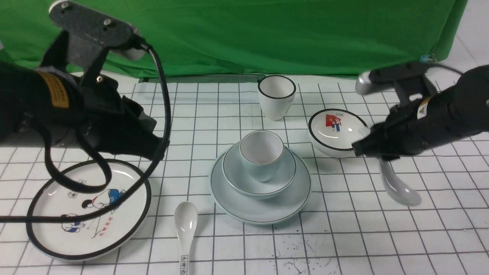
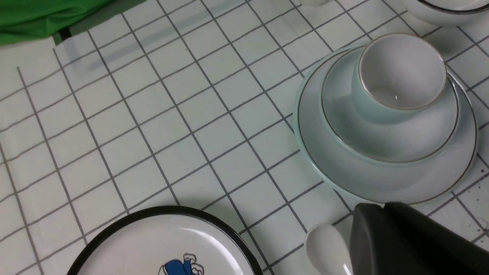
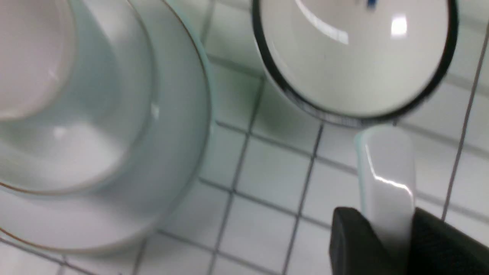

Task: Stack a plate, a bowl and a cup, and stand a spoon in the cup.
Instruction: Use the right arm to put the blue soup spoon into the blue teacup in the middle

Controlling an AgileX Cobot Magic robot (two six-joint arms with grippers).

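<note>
Nearest lies the cartoon plate (image 1: 53,225), front left on the gridded worktop (image 1: 344,236). At centre sits the plate (image 1: 263,208), with the bowl (image 1: 238,173) on it and the cup (image 1: 263,162) upright inside the bowl. Left fingers (image 2: 401,240) are pressed together, empty, over the cartoon plate's far edge. Right fingers (image 3: 355,244) pinch the handle of the spoon (image 1: 399,189), right of the stack, just beside a black-rimmed bowl (image 1: 336,131); its scoop points toward the camera.
</note>
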